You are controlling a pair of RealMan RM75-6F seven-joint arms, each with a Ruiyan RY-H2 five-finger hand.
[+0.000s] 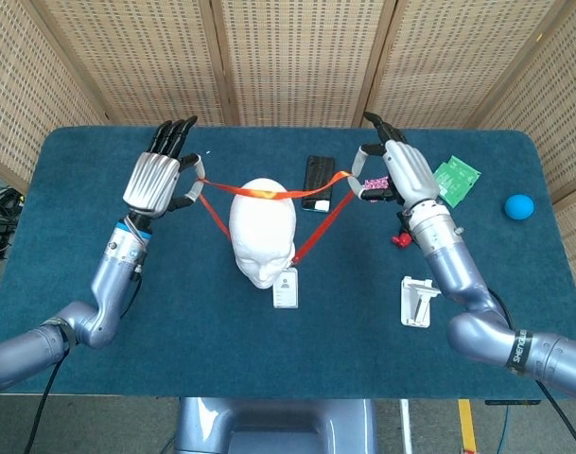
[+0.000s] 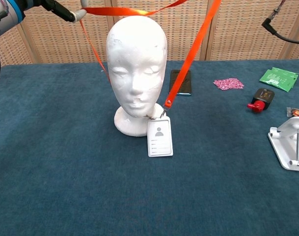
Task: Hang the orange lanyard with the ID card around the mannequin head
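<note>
The white mannequin head stands upright mid-table. The orange lanyard is stretched as a loop over the crown, its far band crossing just above the top of the head. My left hand holds the loop left of the head. My right hand holds it to the right, near the phone. The white ID card hangs in front of the neck, its lower edge at the table. In the chest view part of the left hand and wrist shows.
A black phone lies behind the head. To the right are a pink patterned packet, a green packet, a black and red object, a blue ball and a white stand.
</note>
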